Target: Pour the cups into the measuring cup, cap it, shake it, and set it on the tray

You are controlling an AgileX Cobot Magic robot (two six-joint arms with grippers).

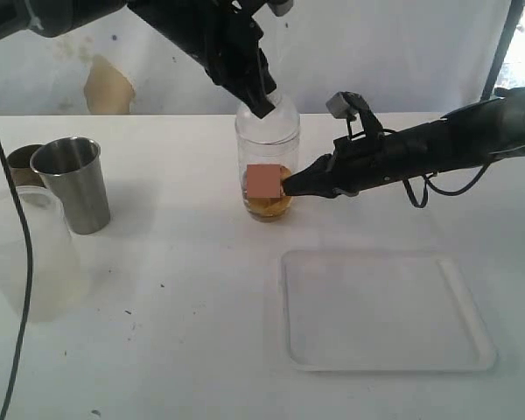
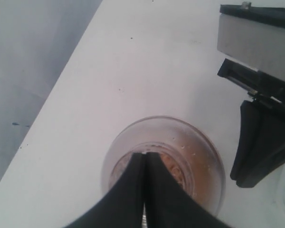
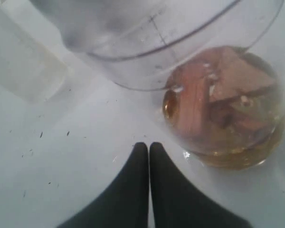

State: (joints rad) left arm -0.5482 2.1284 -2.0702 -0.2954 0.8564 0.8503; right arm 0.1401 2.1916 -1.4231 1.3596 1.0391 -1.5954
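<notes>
Measuring cup (image 1: 267,149) stands mid-table behind the tray (image 1: 385,350), amber contents inside. Capping, I judge: I'd press straight down, centred, so it doesn't tip. Left gripper (image 1: 262,107), jaws shut on nothing, angles down onto its top; right gripper (image 1: 290,186), also shut, reaches in level, tip at its lower side.

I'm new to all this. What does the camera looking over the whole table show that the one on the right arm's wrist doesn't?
Only the exterior view shows the white tray, the steel tumbler, the wooden cup behind it, and the left gripper at the top of the measuring cup. Only the right wrist view shows the faint measuring lines on the cup's wall. Both show the brown contents at its bottom and the shut right gripper beside its base.
</notes>
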